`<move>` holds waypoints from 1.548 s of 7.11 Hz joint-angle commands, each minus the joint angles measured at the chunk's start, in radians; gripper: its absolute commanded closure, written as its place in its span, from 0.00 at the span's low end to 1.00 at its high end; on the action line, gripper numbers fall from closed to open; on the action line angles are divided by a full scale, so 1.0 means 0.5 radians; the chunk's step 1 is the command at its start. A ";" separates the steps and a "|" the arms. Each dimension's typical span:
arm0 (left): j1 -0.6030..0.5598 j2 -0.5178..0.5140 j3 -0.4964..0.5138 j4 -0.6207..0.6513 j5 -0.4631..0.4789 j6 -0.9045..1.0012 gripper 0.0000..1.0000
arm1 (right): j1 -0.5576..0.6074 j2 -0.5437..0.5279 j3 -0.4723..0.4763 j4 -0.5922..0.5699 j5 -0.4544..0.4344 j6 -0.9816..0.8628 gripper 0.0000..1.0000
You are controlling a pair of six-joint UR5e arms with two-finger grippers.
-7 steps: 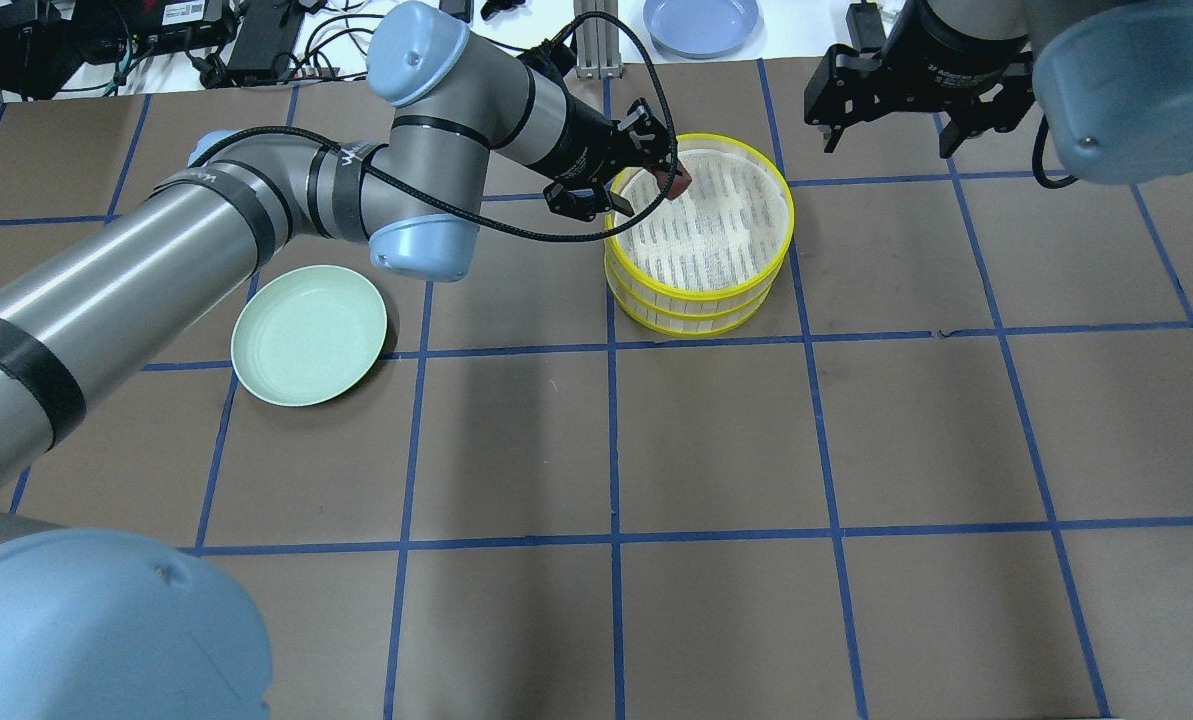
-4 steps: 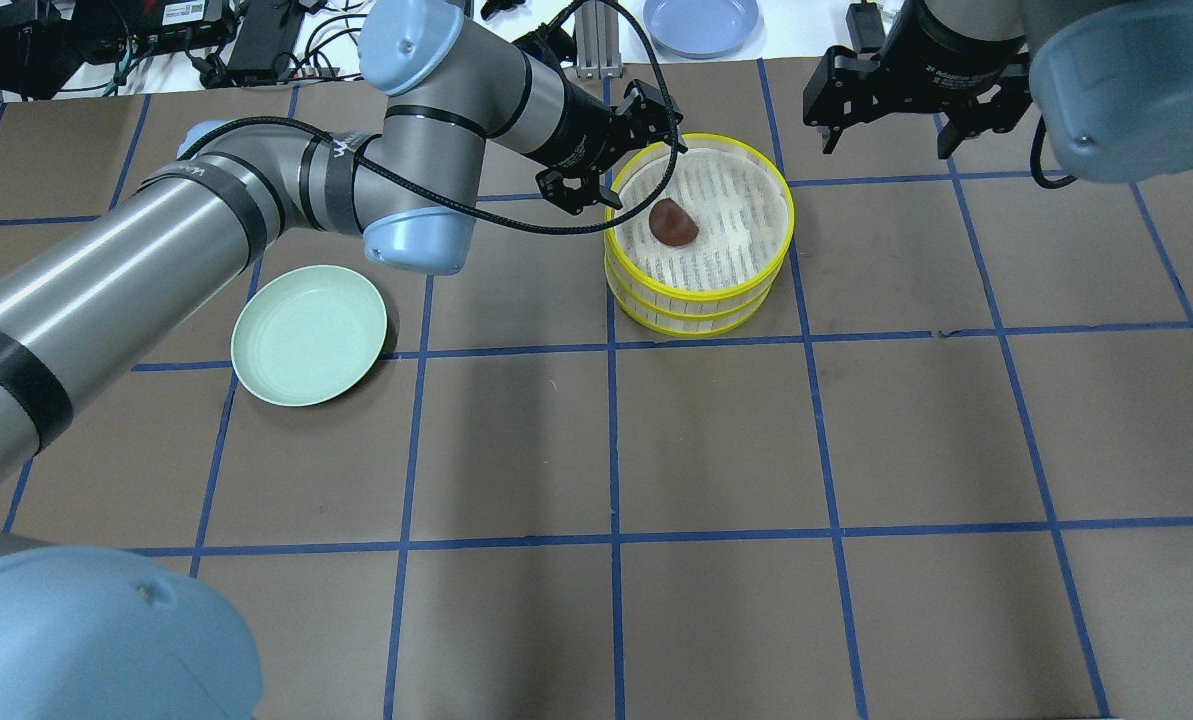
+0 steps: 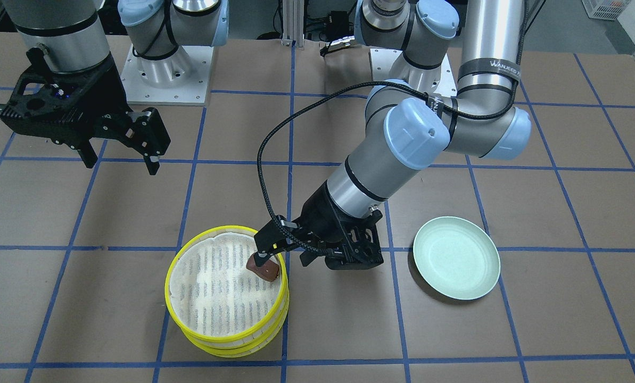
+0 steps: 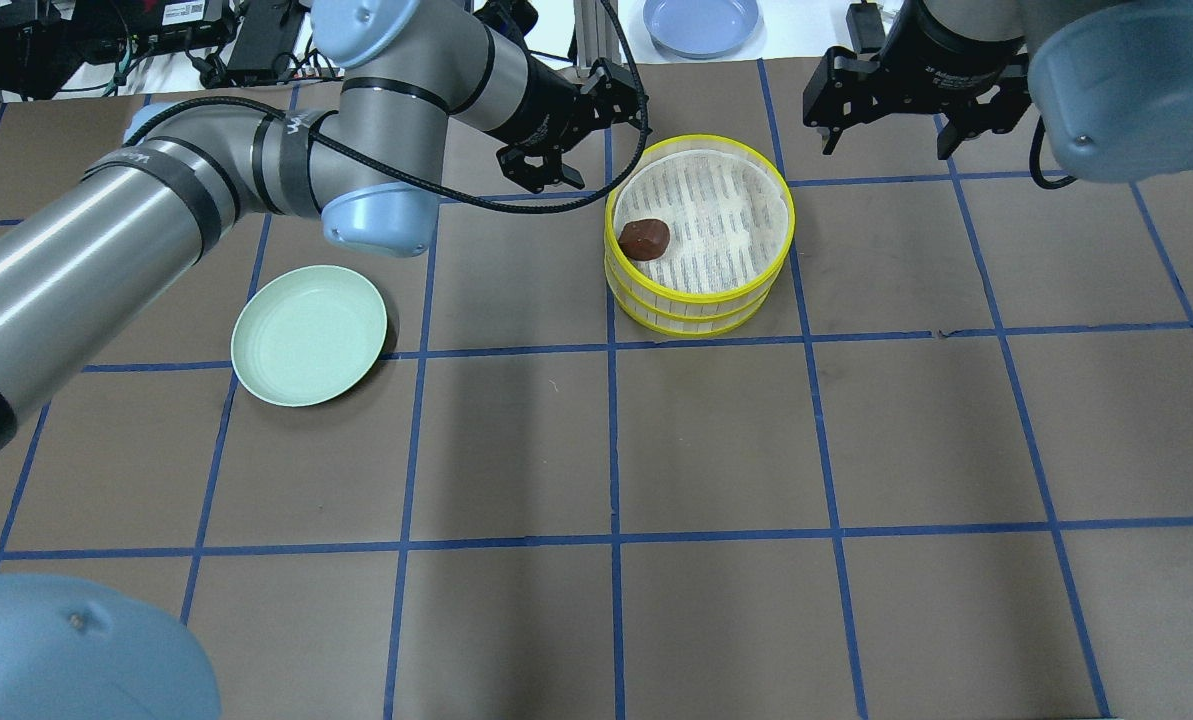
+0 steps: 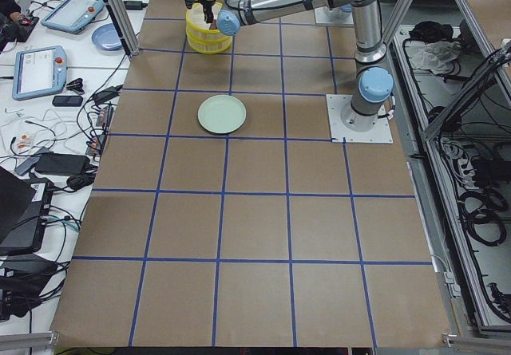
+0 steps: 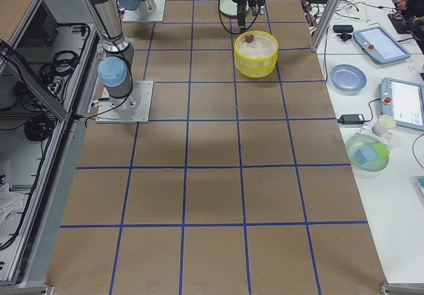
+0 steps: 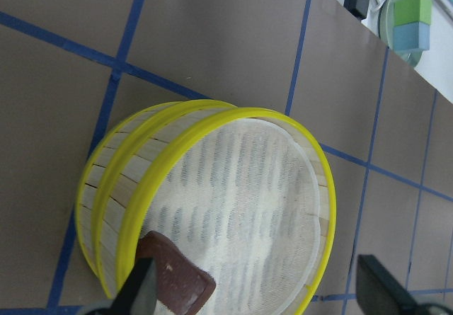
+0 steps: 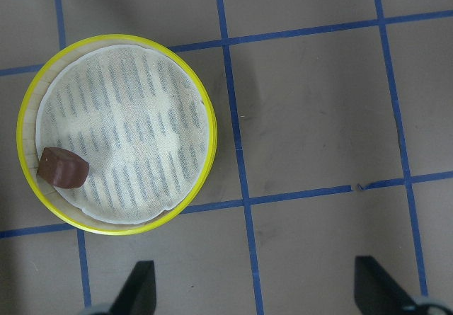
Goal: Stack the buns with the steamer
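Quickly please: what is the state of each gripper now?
Left gripper: open, empty; the brown bun lies in the steamer.
Right gripper: open, empty.

Expect bright, even, diffuse light from above. Shadows beside the steamer [image 4: 701,312] are short and soft; on the bench [image 4: 716,440], nearer the overhead camera than the steamer, note broad, faint dark bands. Pale glare streaks the metal tube of the left arm [image 4: 76,260]. In the wrist views the steamer is sharp, but the fingers [image 7: 141,290] of the left end effector [image 7: 258,297] and the fingers [image 8: 138,290] of the right end effector [image 8: 258,294] blur at the bottom edge. Side views show the steamer small, with little detail.
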 commanded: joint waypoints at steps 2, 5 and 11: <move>0.279 0.191 0.276 -1.001 0.691 0.945 0.00 | 0.000 0.000 0.000 -0.004 0.000 0.006 0.00; 0.350 0.400 0.305 -1.464 1.114 1.156 0.00 | -0.003 0.000 0.000 0.002 0.000 0.006 0.00; 0.537 0.618 0.247 -1.677 1.023 1.445 0.00 | -0.003 0.000 0.000 -0.004 0.003 0.006 0.00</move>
